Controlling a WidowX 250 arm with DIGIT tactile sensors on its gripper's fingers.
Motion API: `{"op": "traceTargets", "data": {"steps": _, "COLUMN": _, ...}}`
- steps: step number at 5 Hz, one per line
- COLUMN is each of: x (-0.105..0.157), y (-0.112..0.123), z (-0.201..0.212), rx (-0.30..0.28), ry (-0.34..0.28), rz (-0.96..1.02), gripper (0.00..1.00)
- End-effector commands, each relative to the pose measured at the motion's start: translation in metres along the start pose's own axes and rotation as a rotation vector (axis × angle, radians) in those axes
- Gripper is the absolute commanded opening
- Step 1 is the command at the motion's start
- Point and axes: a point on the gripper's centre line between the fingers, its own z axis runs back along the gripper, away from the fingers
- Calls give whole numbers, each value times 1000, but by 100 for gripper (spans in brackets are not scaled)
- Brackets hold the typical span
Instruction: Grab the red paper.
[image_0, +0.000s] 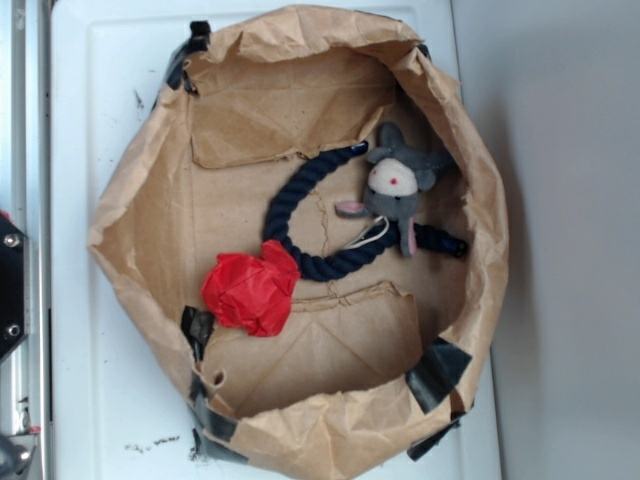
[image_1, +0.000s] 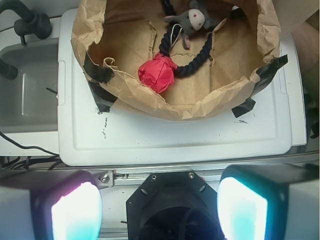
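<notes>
**Red paper waits in the bag, tool released**

Exterior view: the crumpled bright red paper ball (image_0: 250, 292) lies inside the brown paper bag (image_0: 130, 190) at seven o'clock, touching the dark blue rope ring (image_0: 300, 205); the grey plush mouse (image_0: 395, 185) sits at two o'clock.

Wrist view: the tool (image_1: 159, 207) hangs released, well short of the bag. The ball looks light, soft and crushable; pinch across its middle.
</notes>
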Motion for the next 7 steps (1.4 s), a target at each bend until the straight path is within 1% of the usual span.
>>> {"op": "traceTargets", "data": {"steps": 1, "x": 0, "y": 0, "z": 0, "rx": 0, "ry": 0, "rz": 0, "gripper": 100}}
{"op": "traceTargets", "data": {"steps": 2, "x": 49, "y": -8, "z": -10, "rx": 7, "ry": -65, "rz": 15, "gripper": 100}}
{"op": "traceTargets", "data": {"steps": 3, "x": 91, "y": 4, "z": -14, "rx": -63, "ry": -93, "rz": 28, "gripper": 100}}
{"op": "traceTargets", "data": {"steps": 4, "x": 101, "y": 13, "z": -15, "rx": -33, "ry": -140, "rz": 47, "gripper": 100}}
{"op": "traceTargets", "data": {"steps": 5, "x": 93, "y": 10, "z": -35, "rx": -1, "ry": -68, "rz": 68, "gripper": 100}}
{"op": "traceTargets", "data": {"steps": 7, "x": 93, "y": 10, "z": -35, "rx": -1, "ry": -68, "rz": 68, "gripper": 100}}
